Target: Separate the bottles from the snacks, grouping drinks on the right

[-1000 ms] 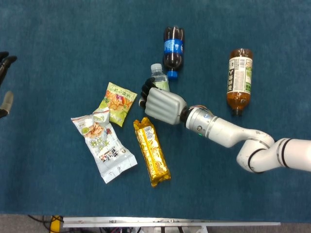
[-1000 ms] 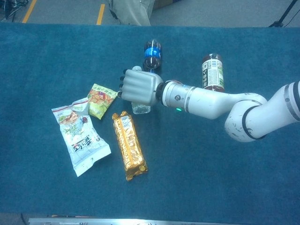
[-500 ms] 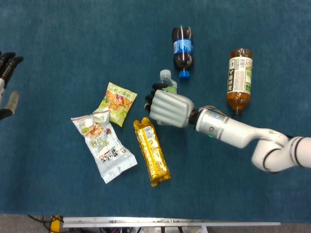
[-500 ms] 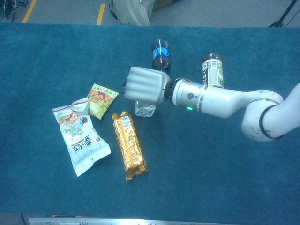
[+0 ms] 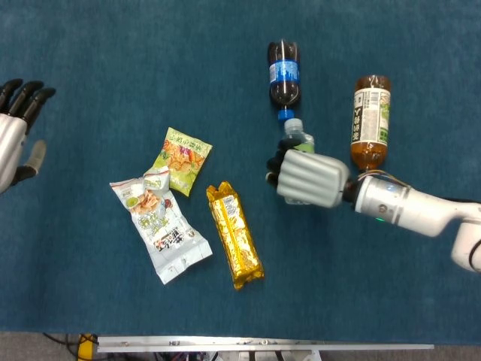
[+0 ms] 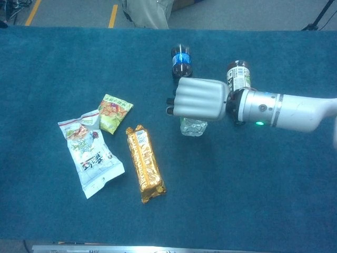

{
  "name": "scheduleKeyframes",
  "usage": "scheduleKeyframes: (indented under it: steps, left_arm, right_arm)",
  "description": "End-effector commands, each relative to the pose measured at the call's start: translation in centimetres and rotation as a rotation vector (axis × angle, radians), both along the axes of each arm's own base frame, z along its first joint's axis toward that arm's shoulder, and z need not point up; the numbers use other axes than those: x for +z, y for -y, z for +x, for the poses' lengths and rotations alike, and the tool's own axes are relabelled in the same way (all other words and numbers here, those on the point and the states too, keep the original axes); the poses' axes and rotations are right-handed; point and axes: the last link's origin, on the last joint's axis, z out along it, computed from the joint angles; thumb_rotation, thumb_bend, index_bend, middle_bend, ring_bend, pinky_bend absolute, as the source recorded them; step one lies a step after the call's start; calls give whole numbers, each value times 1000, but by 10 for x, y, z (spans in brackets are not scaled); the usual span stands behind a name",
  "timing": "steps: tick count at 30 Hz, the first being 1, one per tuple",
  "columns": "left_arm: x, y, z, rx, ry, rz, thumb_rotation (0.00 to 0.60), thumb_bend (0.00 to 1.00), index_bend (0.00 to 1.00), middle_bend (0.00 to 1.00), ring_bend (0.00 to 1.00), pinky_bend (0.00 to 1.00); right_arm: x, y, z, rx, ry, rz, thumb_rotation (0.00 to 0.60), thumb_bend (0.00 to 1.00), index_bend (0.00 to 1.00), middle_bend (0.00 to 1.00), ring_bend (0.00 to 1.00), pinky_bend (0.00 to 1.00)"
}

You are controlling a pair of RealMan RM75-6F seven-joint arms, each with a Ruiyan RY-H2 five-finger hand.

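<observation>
Clear water bottle [image 5: 295, 132] is clamped in the right robot hand [image 5: 310, 178], long axis roughly along the table's depth, cap pointing away toward the far edge, just short of the cola bottle [image 5: 284, 72] cap. Chest view shows its base [image 6: 193, 126] sticking out below the curled fingers [image 6: 199, 99] (whether it's lifted off the table or dragging, cannot tell). Robot hand wraps the bottle's midsection from above, fingers closed around it. Tea bottle [image 5: 371, 124] lies just beyond the wrist, toward the far edge. Left robot hand [image 5: 15, 135] sits at the far left edge, fingers spread, holding nothing. Snack packs [image 5: 159, 224], green chip bag [image 5: 182, 160] and gold bar [image 5: 234, 234] lie well left of the bottles.
</observation>
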Motion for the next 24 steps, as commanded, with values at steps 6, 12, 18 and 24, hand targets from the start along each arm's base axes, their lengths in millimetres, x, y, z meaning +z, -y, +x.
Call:
scheduleKeyframes:
  steps: [6, 12, 18, 24]
  left_arm:
    - [-5, -3, 3, -6, -4, -12, 600, 456, 116, 124, 90, 153]
    - [-8, -4, 4, -7, -4, -19, 600, 455, 116, 124, 90, 153]
    - [-10, -5, 4, -9, -4, -21, 600, 456, 116, 123, 89, 153]
    - [-11, -6, 4, -8, -4, -26, 600, 455, 116, 122, 89, 153]
  right_arm:
    - [7, 8, -14, -44, -37, -30, 600, 0, 613, 606, 571, 507]
    - [11, 14, -21, -75, -77, -55, 600, 0, 613, 606, 570, 507]
    - [13, 24, -26, -104, -97, -94, 600, 0, 613, 604, 566, 507]
    - [17, 38, -30, -141, -103, -146, 600, 0, 613, 601, 558, 507]
